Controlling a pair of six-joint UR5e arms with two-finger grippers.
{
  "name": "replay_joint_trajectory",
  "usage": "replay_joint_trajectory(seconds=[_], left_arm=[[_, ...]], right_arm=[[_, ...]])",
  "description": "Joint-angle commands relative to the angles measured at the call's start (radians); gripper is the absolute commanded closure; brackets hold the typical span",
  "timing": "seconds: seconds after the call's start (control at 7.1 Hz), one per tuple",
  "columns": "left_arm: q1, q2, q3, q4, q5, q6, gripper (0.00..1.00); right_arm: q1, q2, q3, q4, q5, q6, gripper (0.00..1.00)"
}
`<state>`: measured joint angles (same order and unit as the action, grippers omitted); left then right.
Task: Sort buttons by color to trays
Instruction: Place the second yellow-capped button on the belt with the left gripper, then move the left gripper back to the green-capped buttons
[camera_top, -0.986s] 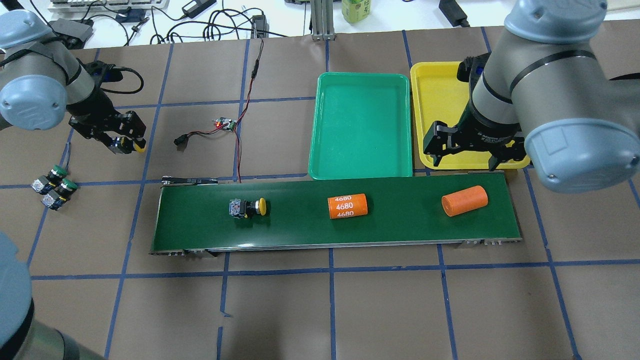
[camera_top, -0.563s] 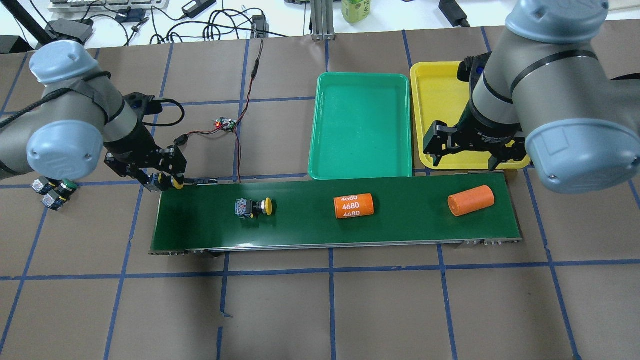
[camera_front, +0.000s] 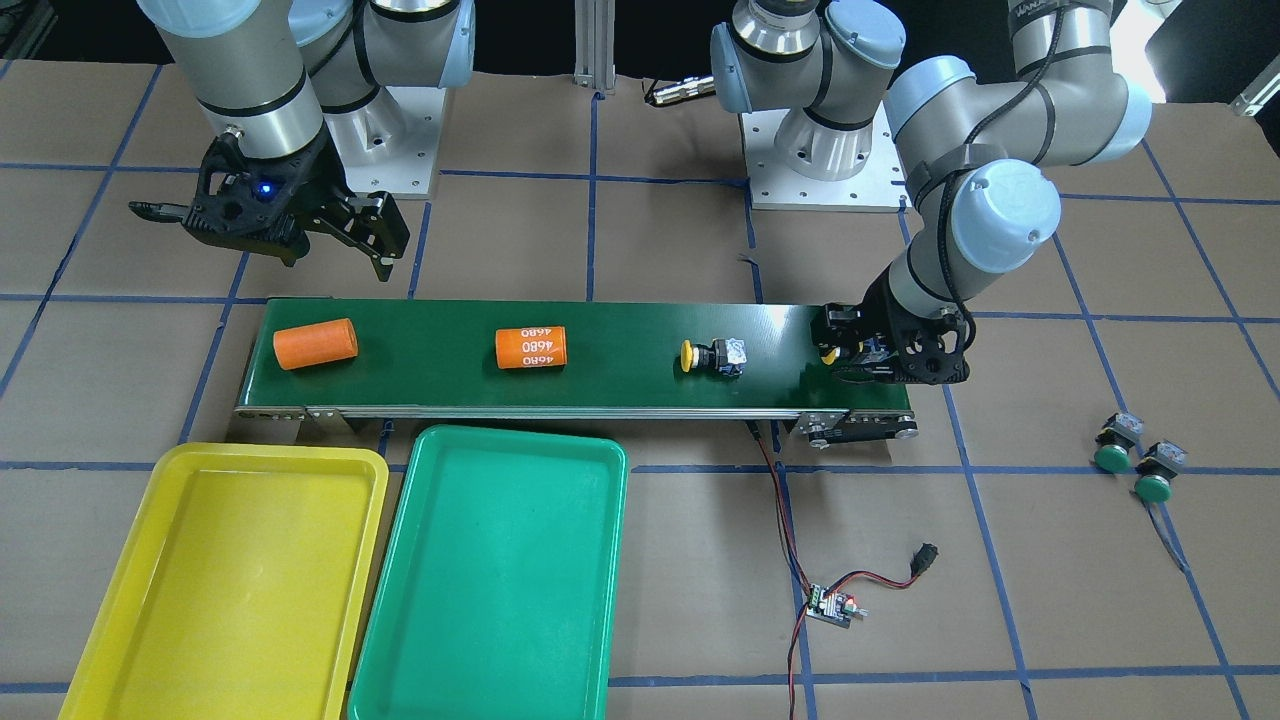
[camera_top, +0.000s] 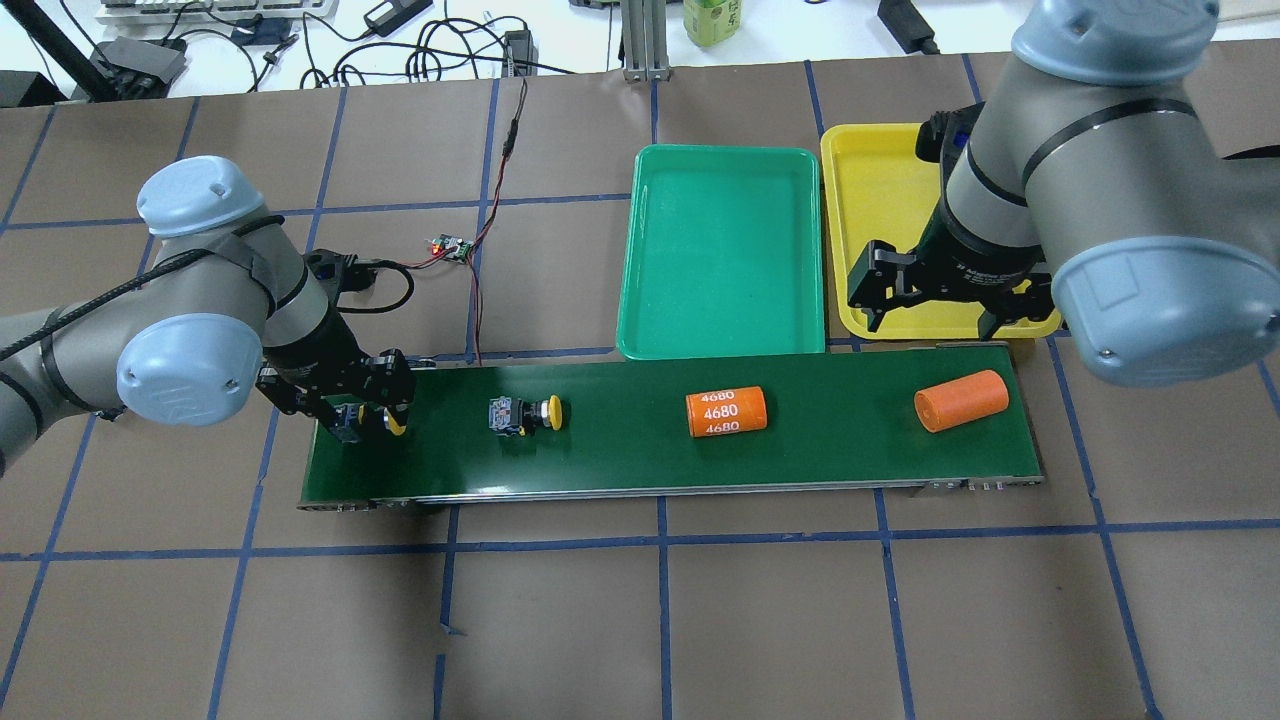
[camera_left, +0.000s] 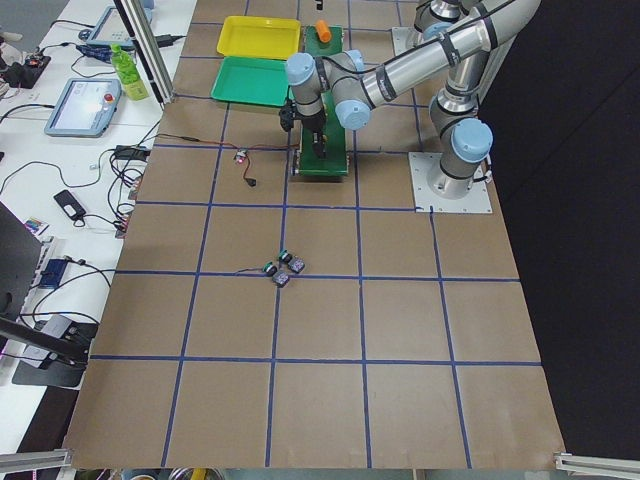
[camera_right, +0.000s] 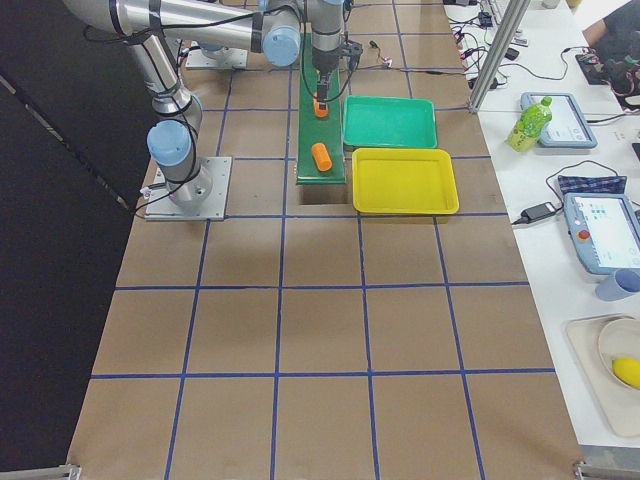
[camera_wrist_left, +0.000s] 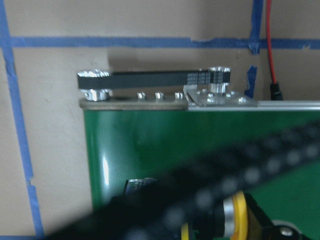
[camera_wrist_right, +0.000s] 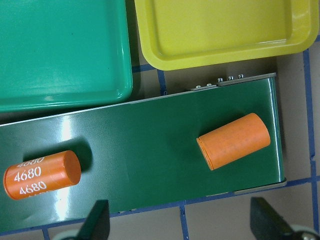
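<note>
My left gripper (camera_top: 370, 420) is shut on a yellow-capped button (camera_wrist_left: 235, 220) low over the left end of the dark green belt (camera_top: 620, 455); in the front-facing view the left gripper (camera_front: 852, 350) is at the belt's right end. A second yellow button (camera_top: 525, 414) (camera_front: 712, 355) lies on its side on the belt. Two green buttons (camera_front: 1112, 447) (camera_front: 1155, 477) rest on the table beyond that end; my left arm hides them in the overhead view. The green tray (camera_top: 720, 250) and yellow tray (camera_top: 880, 200) are bare. My right gripper (camera_top: 928, 322) (camera_wrist_right: 182, 225) hangs open over the belt's right part.
Two orange cylinders (camera_top: 726, 412) (camera_top: 960, 400) lie on the belt, one marked 4680. A small circuit board (camera_top: 450, 247) with red and black wires sits behind the belt's left end. Cables and desk items line the far table edge.
My left arm swung right and back, carrying the yellow button from the table onto the belt's left end. The button and cylinders on the belt drifted right. The right arm stayed put.
</note>
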<state>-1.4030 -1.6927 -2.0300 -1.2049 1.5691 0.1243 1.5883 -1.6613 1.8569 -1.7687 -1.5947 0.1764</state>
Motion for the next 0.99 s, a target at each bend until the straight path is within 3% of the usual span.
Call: replay_joint_trajectory(seconds=[0.0,0.42,0.7,0.84], left_arm=[[0.01,0.008,0.039,0.007,0.003,0.006,0.0],[0.036,-0.012,0.21,-0.087,0.014,0.009,0.0],[0.225,-0.108,0.272,-0.07,0.016,0.154,0.0],[0.302,-0.172,0.31,-0.021,0.017,0.358,0.0]], right_arm=[[-0.001,0.0,0.001,0.005,-0.004,0.0,0.0],[-0.001,0.0,0.001,0.009,-0.005,0.0,0.0],[0.001,0.0,0.002,0.009,-0.005,0.002,0.0],[0.001,0.002,0.002,0.009,-0.005,0.002,0.0]])
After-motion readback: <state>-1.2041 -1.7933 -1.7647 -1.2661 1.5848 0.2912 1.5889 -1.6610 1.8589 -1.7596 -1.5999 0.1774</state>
